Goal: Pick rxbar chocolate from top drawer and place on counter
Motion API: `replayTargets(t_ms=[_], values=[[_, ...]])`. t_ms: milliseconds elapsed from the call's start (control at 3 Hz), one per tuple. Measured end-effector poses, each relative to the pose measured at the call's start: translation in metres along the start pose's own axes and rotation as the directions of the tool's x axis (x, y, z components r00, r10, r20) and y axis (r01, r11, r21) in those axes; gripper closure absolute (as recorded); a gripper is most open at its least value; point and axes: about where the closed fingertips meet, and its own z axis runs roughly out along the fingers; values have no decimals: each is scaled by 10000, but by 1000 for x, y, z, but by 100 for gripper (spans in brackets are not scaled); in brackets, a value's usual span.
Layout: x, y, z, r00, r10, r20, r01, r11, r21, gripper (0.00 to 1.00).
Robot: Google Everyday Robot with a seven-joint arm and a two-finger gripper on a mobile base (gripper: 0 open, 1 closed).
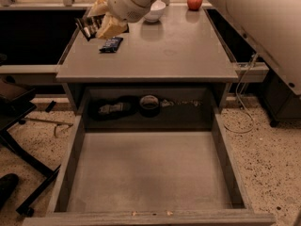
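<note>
My gripper (96, 22) is above the back left of the counter (178, 51). It is shut on the rxbar chocolate (87, 27), a dark bar that sticks out to the left of the tan fingers (110, 27). A dark blue wrapped bar (111, 44) lies on the counter just below the gripper. The top drawer (146, 173) is pulled out wide open at the front, and its grey bottom is bare.
A white bowl (154, 11) and a red apple (194, 1) stand at the back of the counter. Dark objects (149, 105) sit in the recess behind the drawer. An office chair base (28, 164) is at the left. A cable (242, 102) hangs at the right.
</note>
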Motion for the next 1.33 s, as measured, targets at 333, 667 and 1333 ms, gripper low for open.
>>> replayTargets(t_ms=[333, 667, 1333], values=[[27, 2, 3, 9950, 600, -795, -607, 9981, -71, 100], [94, 15, 2, 9542, 1840, -2359, -1883, 9821, 45, 100], [186, 37, 12, 8479, 3311, -4140, -3497, 9363, 328, 100]])
